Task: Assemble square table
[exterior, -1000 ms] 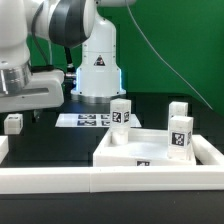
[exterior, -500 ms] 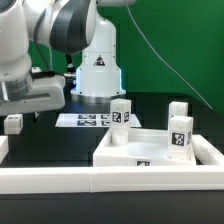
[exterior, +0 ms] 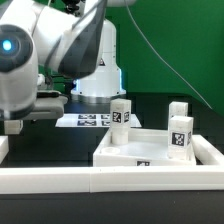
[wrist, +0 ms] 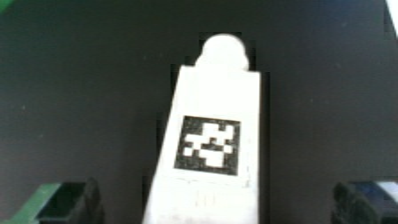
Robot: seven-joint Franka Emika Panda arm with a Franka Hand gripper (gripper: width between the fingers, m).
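Green walls back a black worktop [exterior: 60, 145] in the exterior view, with long white border rails [exterior: 110, 182] running along the near edge. On that view's right sits the square table top [exterior: 125, 152], a white tray with a raised rim, lying flat on the worktop. Three white legs stand upright in or at it: one leg [exterior: 120, 113] at its far left corner, and two more legs [exterior: 180, 135] close together on the right, each showing a black-and-white tag. Behind them, at the foot of the robot's base [exterior: 98, 70], lies the marker board [exterior: 85, 120]. The arm [exterior: 30, 60] fills the upper left of this view, bent low and forward over the worktop's left side. A fourth leg [exterior: 13, 124] shows just under it at the left edge; the hand itself is hidden there.

Looking down from the wrist, that leg [wrist: 210, 140] lies lengthwise on the dark worktop, tag upward, a rounded peg at its far end. The hand [wrist: 210, 203] is spread wide, one fingertip [wrist: 63, 200] on each side of the leg and both apart from it, gripping nothing.
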